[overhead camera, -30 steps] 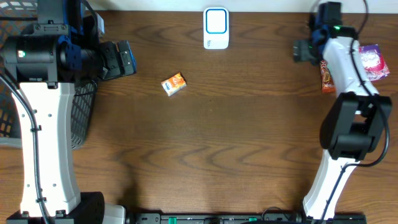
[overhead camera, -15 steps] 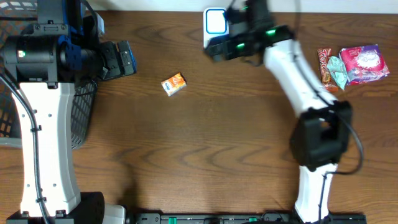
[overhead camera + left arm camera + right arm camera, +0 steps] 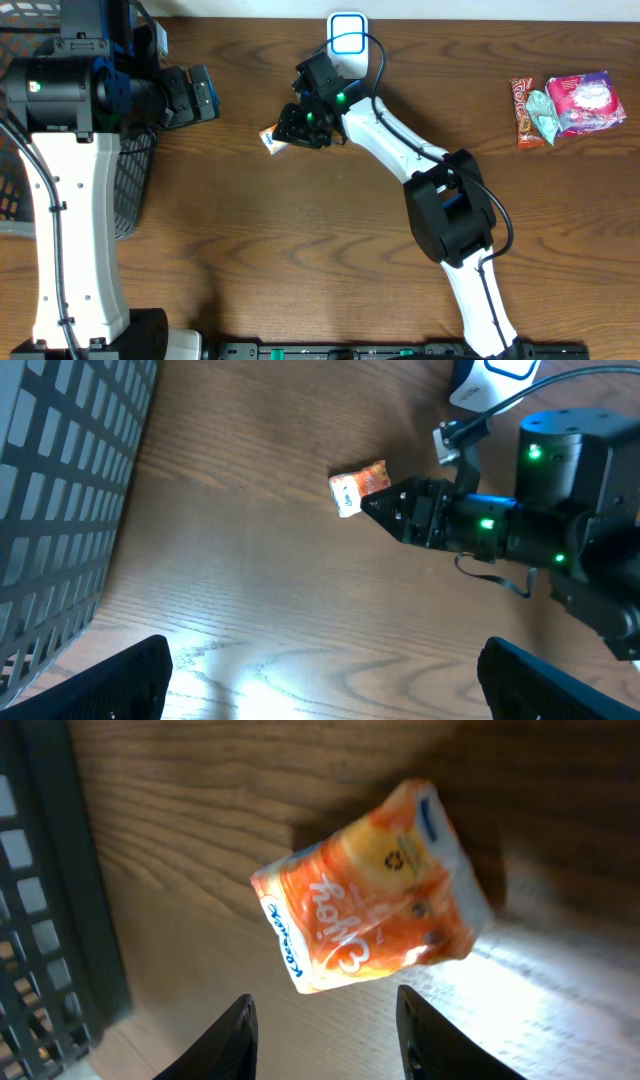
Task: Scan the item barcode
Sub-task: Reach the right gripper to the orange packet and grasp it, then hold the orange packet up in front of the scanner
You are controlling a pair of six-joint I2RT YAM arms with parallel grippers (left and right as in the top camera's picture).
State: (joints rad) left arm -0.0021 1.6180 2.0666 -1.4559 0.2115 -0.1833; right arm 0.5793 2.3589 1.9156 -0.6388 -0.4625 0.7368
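The item, a small orange packet (image 3: 271,138) with white ends, lies on the wooden table left of centre. It also shows in the left wrist view as the orange packet (image 3: 358,486) and fills the right wrist view as the orange packet (image 3: 370,915). My right gripper (image 3: 291,125) hovers right over it, its tips just short of the packet's near end. The right gripper (image 3: 325,1020) has its jaws apart and nothing between them. A white scanner (image 3: 347,42) with a blue window stands at the table's back edge. My left gripper (image 3: 205,95) is open at the left, holding nothing.
A grey plastic basket (image 3: 132,190) stands at the left edge, close to the packet, and shows as the basket (image 3: 40,870) in the right wrist view. Snack packets (image 3: 562,105) lie at the far right. The right arm stretches across the table's middle back.
My right arm has swung from the far right past the scanner to the orange packet, and its jaws have narrowed. The left arm has not moved.
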